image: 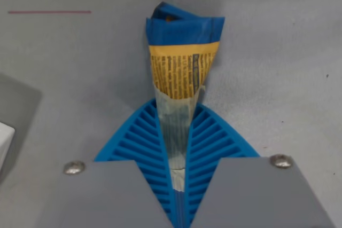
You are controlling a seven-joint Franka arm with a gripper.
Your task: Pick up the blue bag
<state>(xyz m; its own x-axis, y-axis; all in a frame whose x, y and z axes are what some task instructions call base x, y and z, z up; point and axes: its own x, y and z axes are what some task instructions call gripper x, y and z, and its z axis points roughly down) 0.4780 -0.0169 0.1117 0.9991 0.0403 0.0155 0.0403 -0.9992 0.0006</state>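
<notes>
You had the gripper (179,148) with its ribbed blue fingers (140,142) clamped on the crinkled blue-and-yellow foil bag (183,52), which stuck out beyond them over the grey table (278,68) (grasp step apparently done), so next called for a steady lift.
</notes>
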